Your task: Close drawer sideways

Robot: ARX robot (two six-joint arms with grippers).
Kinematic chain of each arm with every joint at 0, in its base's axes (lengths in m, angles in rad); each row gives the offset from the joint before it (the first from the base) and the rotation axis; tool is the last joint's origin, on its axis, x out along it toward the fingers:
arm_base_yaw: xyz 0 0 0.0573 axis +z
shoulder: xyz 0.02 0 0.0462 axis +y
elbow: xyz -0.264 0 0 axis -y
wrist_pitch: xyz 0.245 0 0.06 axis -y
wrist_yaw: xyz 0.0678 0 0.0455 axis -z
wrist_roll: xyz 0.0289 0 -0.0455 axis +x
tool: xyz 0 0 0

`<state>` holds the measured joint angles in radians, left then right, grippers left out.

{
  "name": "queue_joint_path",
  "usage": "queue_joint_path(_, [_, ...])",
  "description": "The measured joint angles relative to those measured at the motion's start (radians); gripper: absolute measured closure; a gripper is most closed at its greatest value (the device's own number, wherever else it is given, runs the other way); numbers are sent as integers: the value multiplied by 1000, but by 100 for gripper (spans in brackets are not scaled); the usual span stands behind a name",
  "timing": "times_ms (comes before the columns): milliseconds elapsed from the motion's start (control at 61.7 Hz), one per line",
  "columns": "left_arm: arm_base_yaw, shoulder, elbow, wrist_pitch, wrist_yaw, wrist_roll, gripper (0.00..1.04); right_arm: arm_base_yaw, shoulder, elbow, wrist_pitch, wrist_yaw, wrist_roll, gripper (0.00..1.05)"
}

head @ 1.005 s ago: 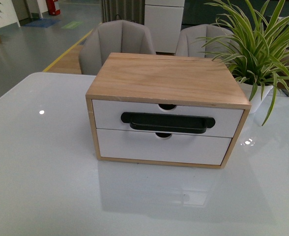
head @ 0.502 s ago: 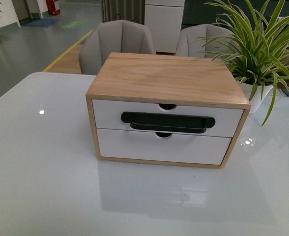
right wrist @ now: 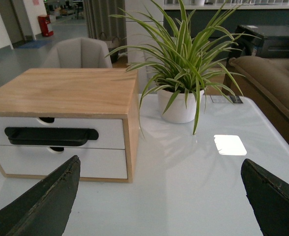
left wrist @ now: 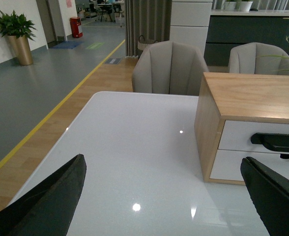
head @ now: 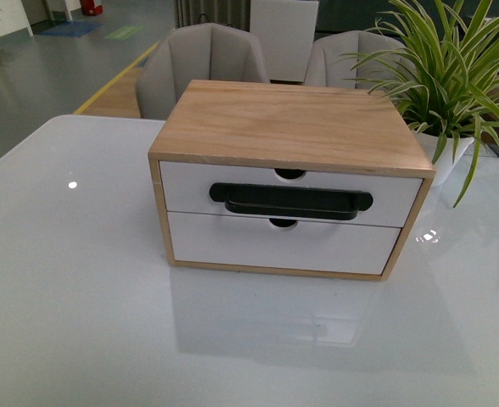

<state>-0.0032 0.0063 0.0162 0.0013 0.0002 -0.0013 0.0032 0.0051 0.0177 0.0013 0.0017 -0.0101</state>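
The drawer [head: 288,201] sits as the upper of two in a small wooden cabinet [head: 288,127] standing near the middle of the glossy white counter [head: 71,280], its white front facing the front camera and its long axis running left to right across the view. It appears pushed in, the front lying about level with the cabinet's light wood frame and with the plain white lower drawer front [head: 279,244] beneath it. A long black bar handle [head: 290,202] with rounded ends runs along the drawer's front, parallel to that long axis, and a half-round notch [head: 289,174] is cut into its top edge; a like notch shows in the top edge of the lower front. The cabinet top is pale, fine-grained wood with squared edges. Behind and to the right stands a spider plant [head: 453,68] in a white pot [head: 440,153], and two grey upholstered chairs [head: 203,64] stand beyond the counter's far edge. Neither arm shows in the front view. In the left wrist view the left gripper [left wrist: 164,196] has its dark jaws spread wide apart with nothing between them, the cabinet off to one side; in the right wrist view the right gripper [right wrist: 159,196] is likewise spread and empty. Compared with a second ago, the front view has tilted slightly, so the cabinet sits a little higher in frame; the drawer itself looks unchanged.
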Motion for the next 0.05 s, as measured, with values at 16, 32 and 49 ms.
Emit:
queue_joint_path(16, [0,0,0,0,0,0,9,0,0,0,0,0,0,9])
queue_joint_path(32, [0,0,0,0,0,0,9,0,0,0,0,0,0,9])
queue_joint_path(49, [0,0,0,0,0,0,9,0,0,0,0,0,0,9])
